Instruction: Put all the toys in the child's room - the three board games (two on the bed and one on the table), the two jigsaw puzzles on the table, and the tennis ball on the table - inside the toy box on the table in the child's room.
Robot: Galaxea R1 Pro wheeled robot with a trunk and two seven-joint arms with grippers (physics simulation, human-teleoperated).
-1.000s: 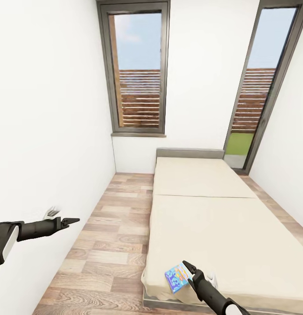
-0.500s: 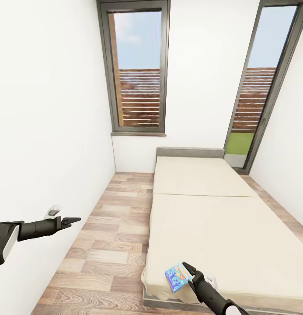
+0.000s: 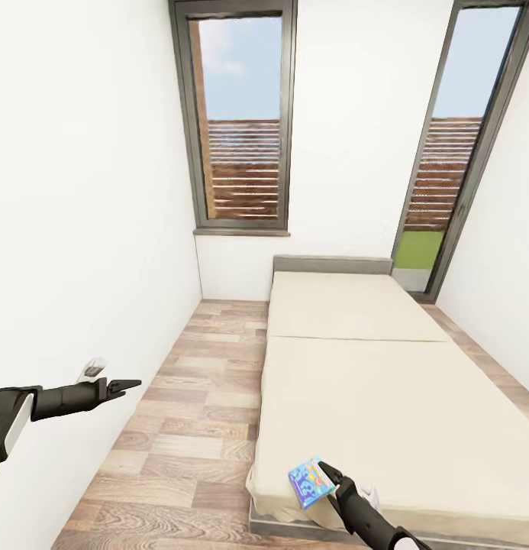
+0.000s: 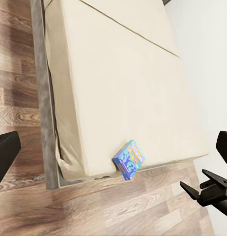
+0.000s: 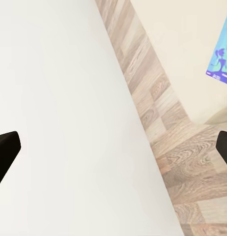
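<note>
- Lying at the near corner of the bed [image 3: 371, 382], one board game [image 3: 311, 482] shows, a flat blue box with bright print, tilted, part on the cream mattress and part past its edge; the left wrist view has it [image 4: 128, 159] at the same corner, over the wood-plank floor [image 3: 195, 412].
- The right gripper [image 3: 333, 475] sits right at the box's right side, its dark fingertips touching or nearly touching the edge; the fingers are open and merely beside the box, not gripping it.
- In the right wrist view the box [image 5: 222, 51] shows as a blue sliver at the frame edge, with two black finger ends far apart at either side.
- The left gripper [image 3: 127, 385] hangs out over the floor close to the white wall [image 3: 81, 191], well apart from the bed, fingers wide apart and holding nothing.
- One bed, its mattress in two sections, with a grey padded edge [image 3: 333, 265] at the far end.
- Two tall dark-framed windows [image 3: 241, 122] stand in the far wall, slatted wood fencing behind them.
- A narrow strip of floor runs between wall and bed; nothing lies on it.
</note>
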